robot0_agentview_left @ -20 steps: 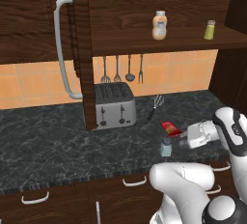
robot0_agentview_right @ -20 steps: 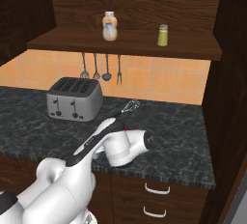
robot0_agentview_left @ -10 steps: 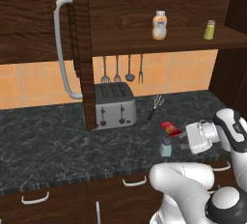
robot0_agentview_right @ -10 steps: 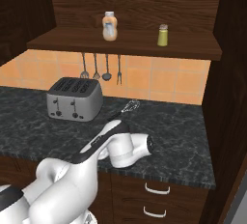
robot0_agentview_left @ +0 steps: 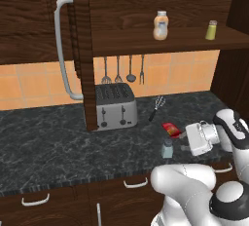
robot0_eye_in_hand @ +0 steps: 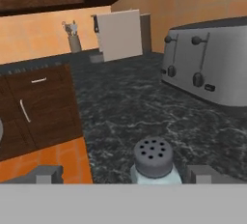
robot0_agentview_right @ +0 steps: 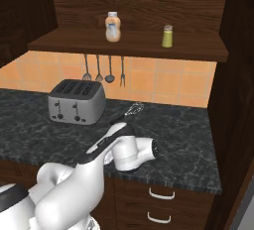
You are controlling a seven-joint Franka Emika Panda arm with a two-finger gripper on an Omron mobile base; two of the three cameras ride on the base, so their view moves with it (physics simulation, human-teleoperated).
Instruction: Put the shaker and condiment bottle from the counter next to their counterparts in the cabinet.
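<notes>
The cabinet [robot0_agentview_left: 160, 42] shelf holds the peach bottle [robot0_agentview_left: 161, 25] and, at its 3 o'clock, the yellow-green shaker [robot0_agentview_left: 211, 30]; the claw [robot0_eye_in_hand: 126, 174], wide open, is still short of the blue-grey shaker [robot0_eye_in_hand: 153, 162], gripping nothing.

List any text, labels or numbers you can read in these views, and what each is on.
No text is readable anywhere.
Small red condiment bottle on the black marble counter: yellow-white label marks, too small and blurred to read.
Peach-orange bottle with white cap on the cabinet shelf: no legible label.
Silver toaster: no visible markings.
</notes>
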